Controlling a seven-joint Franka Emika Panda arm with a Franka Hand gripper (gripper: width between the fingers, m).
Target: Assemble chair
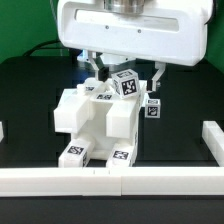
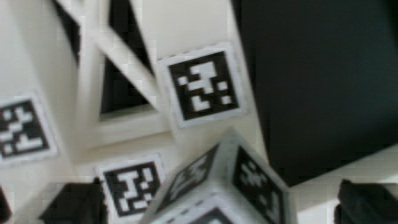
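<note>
Exterior view: gripper (image 1: pixel 127 77) released, jaws wide either side of the top tagged piece (image 1: pixel 126 84) of the chair (image 1: pixel 92 118); best move is to close the jaws on that piece.

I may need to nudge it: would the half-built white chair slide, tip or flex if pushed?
Probably stiff: the chair looks like chunky blocks. Sitting broad and low, it likely slides rather than tips. The tilted tagged piece on top, inside the open gripper, might shift.
</note>
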